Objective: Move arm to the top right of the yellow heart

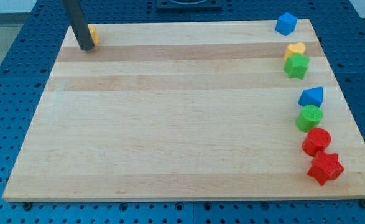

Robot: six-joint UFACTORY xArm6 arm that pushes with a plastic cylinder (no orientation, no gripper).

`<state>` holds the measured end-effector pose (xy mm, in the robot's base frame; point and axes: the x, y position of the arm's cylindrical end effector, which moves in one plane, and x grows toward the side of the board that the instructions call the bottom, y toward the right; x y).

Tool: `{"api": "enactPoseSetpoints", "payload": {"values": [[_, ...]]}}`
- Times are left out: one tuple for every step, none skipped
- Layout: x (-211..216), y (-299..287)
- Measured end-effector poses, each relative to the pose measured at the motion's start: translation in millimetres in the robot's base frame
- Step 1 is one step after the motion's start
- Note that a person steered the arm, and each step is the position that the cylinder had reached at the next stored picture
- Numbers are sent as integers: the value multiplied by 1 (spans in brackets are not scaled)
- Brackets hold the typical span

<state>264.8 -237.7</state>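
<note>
The yellow heart (295,48) lies near the view's right edge of the wooden board, touching the green star (296,66) just below it. My rod comes down from the view's top left, and my tip (86,47) rests on the board at the top left corner. It stands right against a yellow block (93,35) that is mostly hidden behind the rod, so its shape cannot be made out. My tip is far to the view's left of the yellow heart.
A blue cube (286,23) sits at the top right corner. Down the right side lie a blue triangular block (312,96), a green round block (309,117), a red round block (317,141) and a red star (324,168). The board (170,124) rests on a blue perforated table.
</note>
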Motion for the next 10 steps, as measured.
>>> {"api": "enactPoseSetpoints", "payload": {"values": [[-9, 0], [-8, -8], [15, -8], [32, 6], [38, 23], [38, 24], [38, 24], [38, 29], [38, 47], [38, 78]]}}
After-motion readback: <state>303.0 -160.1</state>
